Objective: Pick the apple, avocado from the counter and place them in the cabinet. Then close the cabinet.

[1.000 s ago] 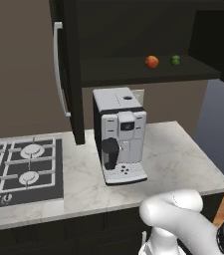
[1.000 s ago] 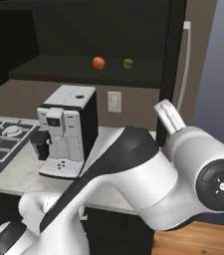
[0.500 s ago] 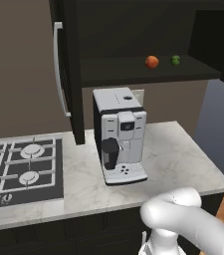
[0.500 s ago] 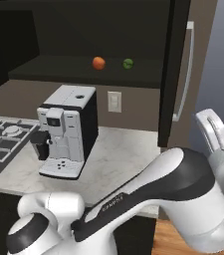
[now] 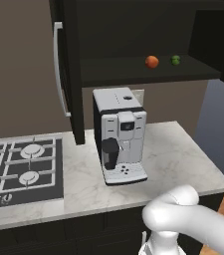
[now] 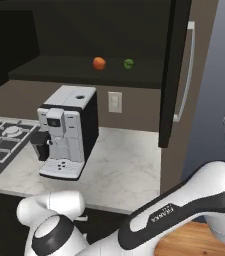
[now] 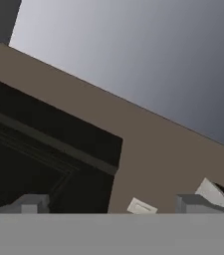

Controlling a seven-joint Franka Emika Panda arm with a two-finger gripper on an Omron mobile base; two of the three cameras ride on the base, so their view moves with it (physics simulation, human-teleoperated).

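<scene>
Up on the open cabinet [image 5: 133, 69] shelf sit the apple [image 5: 152, 62], round and red-orange, and the avocado [image 5: 175, 60], small and dark green, near each other but apart. Gripper [image 7: 111, 204] is well away from both, fingers spread wide, grasping nothing, facing a brown wall. Below, the marbled stone counter [image 5: 178, 154] carries a boxy coffee machine [image 5: 119, 133] beside the black hob [image 5: 21, 169]. Both flat dark doors stand open.

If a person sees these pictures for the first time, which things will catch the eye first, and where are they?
The apple and the avocado stand out: two small bright fruits side by side, apart, on the dark shelf of the open cabinet. Below them a white coffee machine stands on the pale counter, with the black hob at its left.
</scene>
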